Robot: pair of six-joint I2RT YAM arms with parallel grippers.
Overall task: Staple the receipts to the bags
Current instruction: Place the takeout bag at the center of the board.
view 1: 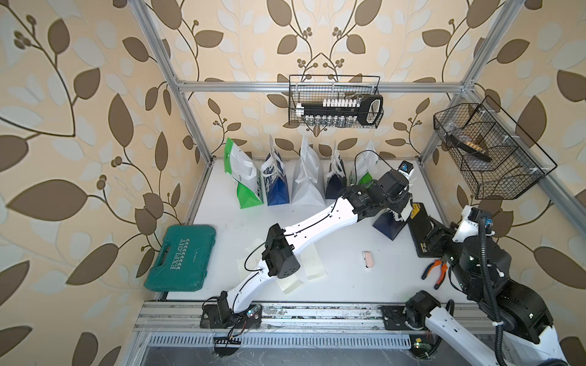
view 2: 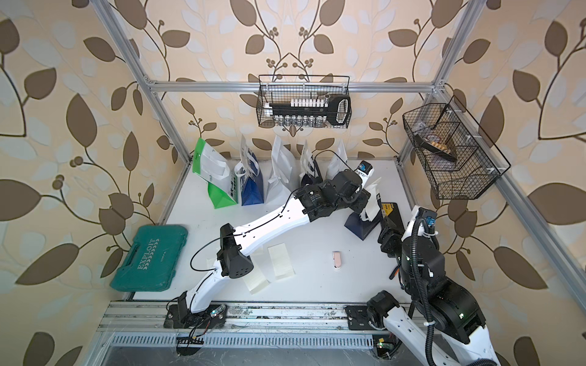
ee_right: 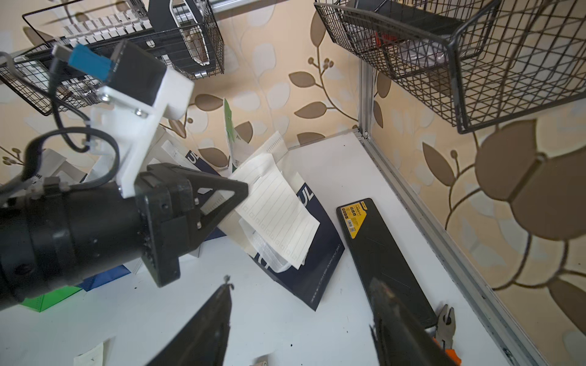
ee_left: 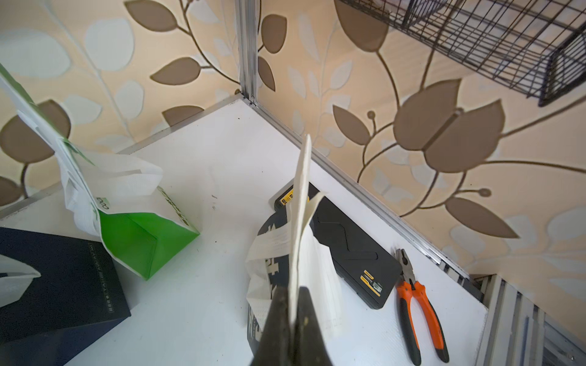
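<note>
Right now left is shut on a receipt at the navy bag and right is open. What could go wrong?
The left gripper pinches the receipt near one edge; the rest curls loose and might slip or skew.
The navy bag stands tilted; a nudge from the open right gripper could tip it.
The black case and pliers lie close by, easy to bump.

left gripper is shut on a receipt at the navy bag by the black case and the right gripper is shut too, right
Not quite. The left gripper is shut on a receipt at the navy bag beside the black case, but the right gripper is open. The right wrist view shows its jaws wide apart with nothing between them.
</note>
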